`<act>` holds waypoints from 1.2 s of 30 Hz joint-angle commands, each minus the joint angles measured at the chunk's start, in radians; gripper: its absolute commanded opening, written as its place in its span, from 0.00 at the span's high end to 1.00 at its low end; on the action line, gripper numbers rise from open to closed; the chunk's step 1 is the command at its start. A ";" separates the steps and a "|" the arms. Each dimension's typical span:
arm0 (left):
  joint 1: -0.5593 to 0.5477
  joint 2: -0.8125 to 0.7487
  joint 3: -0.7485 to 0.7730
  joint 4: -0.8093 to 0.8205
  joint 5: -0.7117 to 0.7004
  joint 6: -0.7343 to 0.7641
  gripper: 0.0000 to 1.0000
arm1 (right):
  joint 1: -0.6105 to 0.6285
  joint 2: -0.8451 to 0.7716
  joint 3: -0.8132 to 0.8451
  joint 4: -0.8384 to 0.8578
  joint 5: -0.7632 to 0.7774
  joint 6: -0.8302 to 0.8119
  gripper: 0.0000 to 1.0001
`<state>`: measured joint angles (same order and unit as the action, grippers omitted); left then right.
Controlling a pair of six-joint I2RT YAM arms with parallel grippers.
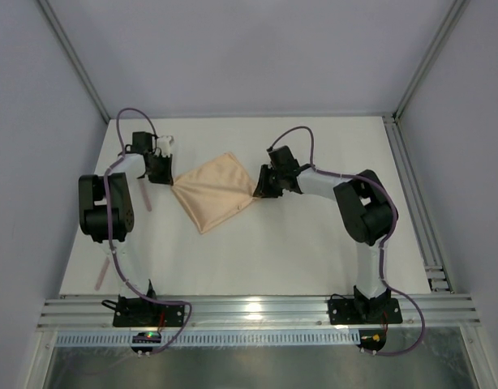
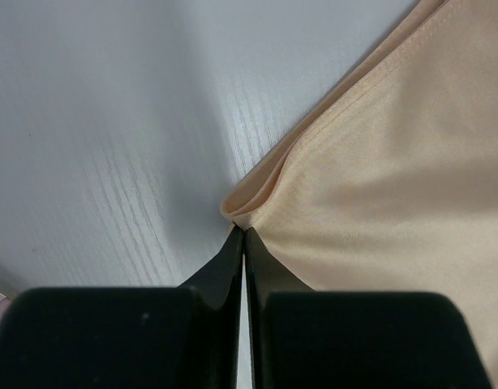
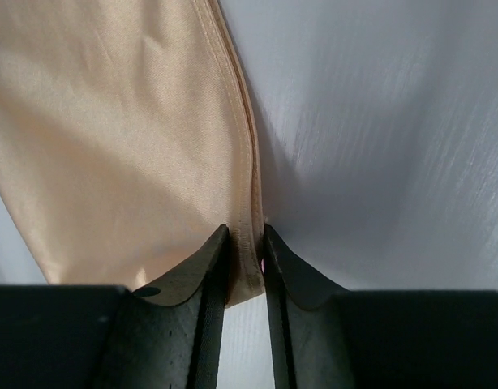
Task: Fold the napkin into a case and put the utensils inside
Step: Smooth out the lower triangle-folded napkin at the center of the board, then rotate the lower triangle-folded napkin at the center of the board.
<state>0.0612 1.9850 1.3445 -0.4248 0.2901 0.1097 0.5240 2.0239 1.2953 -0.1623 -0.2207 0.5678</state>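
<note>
The peach-orange napkin [image 1: 212,193] lay near the middle of the white table [image 1: 314,251], turned like a diamond with its corners at 12, 3, 6 and 9 o'clock. It was still a flat sheet, not yet shaped into a case. The left gripper [image 1: 166,177] sat at the napkin's 9 o'clock corner. In the left wrist view its two black fingers [image 2: 225,267] were pressed together with barely a slit between them. The left gripper [image 2: 242,235] nipped the very tip of the napkin [image 2: 395,203], where the hem bunched into a small raised fold above the table [image 2: 111,121]. The right gripper [image 1: 259,188] sat at the 3 o'clock corner. In the right wrist view its fingers [image 3: 204,259] stood slightly apart, and the right gripper [image 3: 245,235] pinched the stitched hem of the napkin [image 3: 111,146]. The cloth ran away from it towards 11 o'clock over the table [image 3: 395,121]. A pink utensil [image 1: 146,199] lay on the table at 9 o'clock from the napkin, just beyond the left gripper and beside the left arm. A second pink utensil [image 1: 101,275] lay well apart at about 8 o'clock, near the table's left edge.
</note>
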 commanded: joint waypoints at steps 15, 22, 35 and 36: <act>0.003 -0.107 0.082 -0.078 0.075 -0.027 0.52 | 0.033 -0.099 -0.149 0.047 -0.049 0.096 0.93; -0.006 -0.224 0.088 -0.285 0.251 0.057 0.50 | 0.073 -0.159 -0.228 0.056 -0.072 0.148 0.94; -0.262 -0.483 -0.221 -0.657 0.153 0.669 0.39 | 0.122 -0.214 -0.292 0.026 -0.105 0.199 0.86; -0.262 -0.486 -0.232 -0.654 0.138 0.673 0.39 | 0.122 -0.215 -0.294 0.020 -0.097 0.193 0.84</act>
<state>-0.2062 1.5463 1.1530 -1.0027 0.4961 0.6090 0.6434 1.8568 1.0119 -0.1047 -0.3294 0.7643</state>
